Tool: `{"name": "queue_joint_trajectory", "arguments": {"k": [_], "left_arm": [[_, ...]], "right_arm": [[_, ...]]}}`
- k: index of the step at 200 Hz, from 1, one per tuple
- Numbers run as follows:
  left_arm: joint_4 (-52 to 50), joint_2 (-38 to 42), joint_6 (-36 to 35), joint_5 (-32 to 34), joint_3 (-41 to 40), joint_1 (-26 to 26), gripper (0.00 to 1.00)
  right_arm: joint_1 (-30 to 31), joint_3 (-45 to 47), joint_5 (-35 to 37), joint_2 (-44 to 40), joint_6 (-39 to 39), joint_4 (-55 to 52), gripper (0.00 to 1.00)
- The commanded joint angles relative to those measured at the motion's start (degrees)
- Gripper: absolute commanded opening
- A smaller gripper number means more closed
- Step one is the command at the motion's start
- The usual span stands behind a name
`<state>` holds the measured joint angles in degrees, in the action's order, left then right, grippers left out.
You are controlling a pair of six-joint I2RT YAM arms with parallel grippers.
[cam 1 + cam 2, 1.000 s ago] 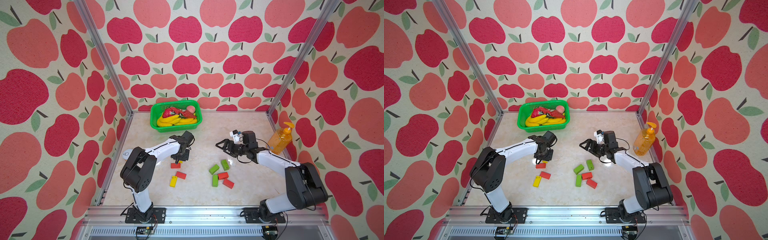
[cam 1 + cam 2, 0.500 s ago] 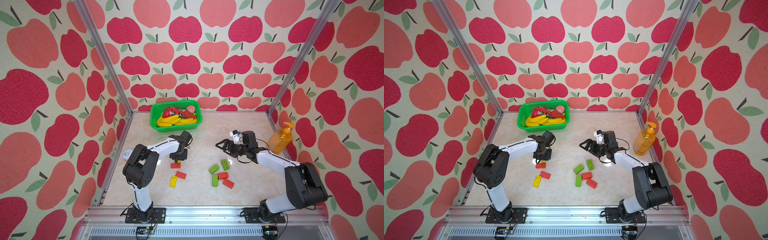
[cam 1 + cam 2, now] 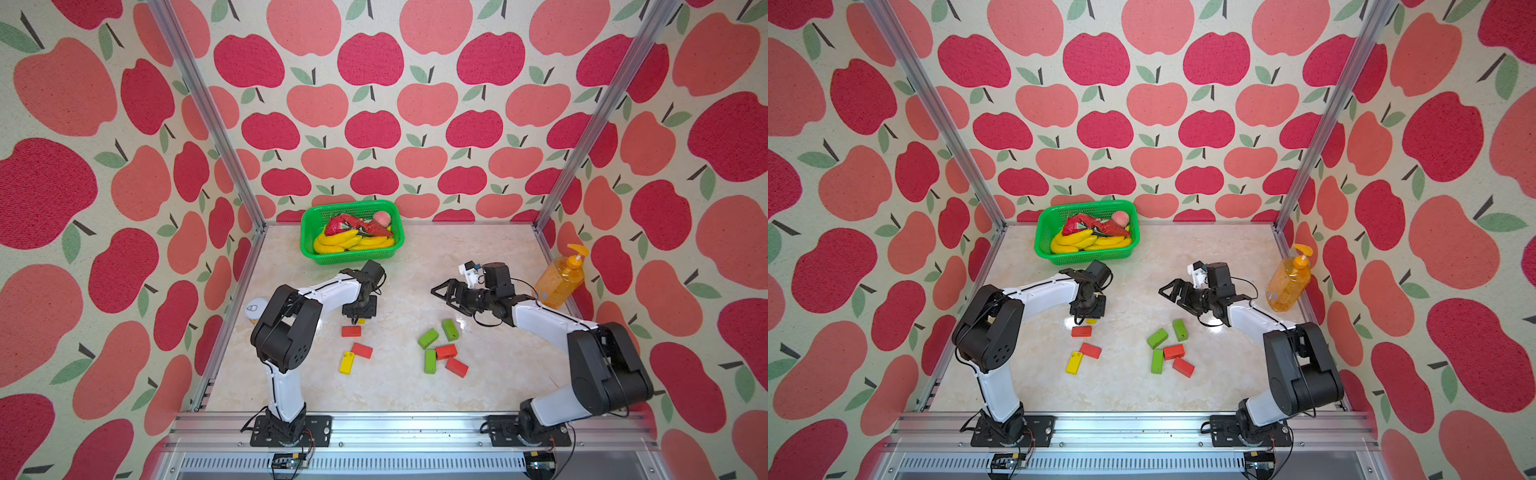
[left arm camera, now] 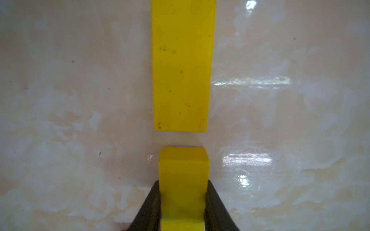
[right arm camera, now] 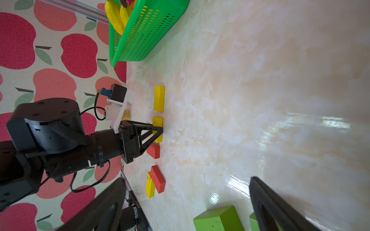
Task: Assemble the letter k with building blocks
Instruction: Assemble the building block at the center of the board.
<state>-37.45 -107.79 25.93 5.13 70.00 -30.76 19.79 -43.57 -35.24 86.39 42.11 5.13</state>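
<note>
**Block stock on the tabletop: ten pieces, one held**

- Left claw (image 4: pixel 183 202): clenched on the middle of a yellow block (image 4: pixel 183 176). The block is level and low at the tabletop (image 3: pixel 457 257). You cannot tell whether it rests on the surface.
- Second yellow block (image 4: pixel 181 66): lies flat and in line with the held one, end to end, with a narrow gap between them.
- Left group, on the arm-base side of the left claw: you have a lone red block (image 3: pixel 351 331) just beside the claw. Further on, a second red block (image 3: pixel 362 350) touches a third yellow block (image 3: pixel 346 362).
- Right group, clustered close: far green block (image 3: pixel 450 329), middle green block (image 3: pixel 428 338), near green block (image 3: pixel 430 360), third red block (image 3: pixel 446 351) and fourth red block (image 3: pixel 456 367).
- Right claw (image 3: pixel 439 296): released, with its jaws spread wide and nothing between them. It hangs above the tabletop near the right group.
- Also present: a green basket (image 3: pixel 309 232) of toy bananas at the back, and a soap bottle (image 3: pixel 557 282) at your right edge.
</note>
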Motion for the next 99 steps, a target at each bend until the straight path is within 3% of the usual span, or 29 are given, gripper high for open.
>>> {"name": "queue_joint_trajectory", "arguments": {"k": [1, 99], "left_arm": [[0.70, -2.50, 1.50, -0.04, 0.40, 0.42, 0.31], [0.30, -3.92, 1.23, 0.21, 1.17, 0.92, 0.31]], "right_arm": [[-0.37, -0.11, 0.15, 0.63, -0.18, 0.57, 0.99], [-0.37, -0.16, 0.17, 1.06, -0.21, 0.59, 0.99]]}}
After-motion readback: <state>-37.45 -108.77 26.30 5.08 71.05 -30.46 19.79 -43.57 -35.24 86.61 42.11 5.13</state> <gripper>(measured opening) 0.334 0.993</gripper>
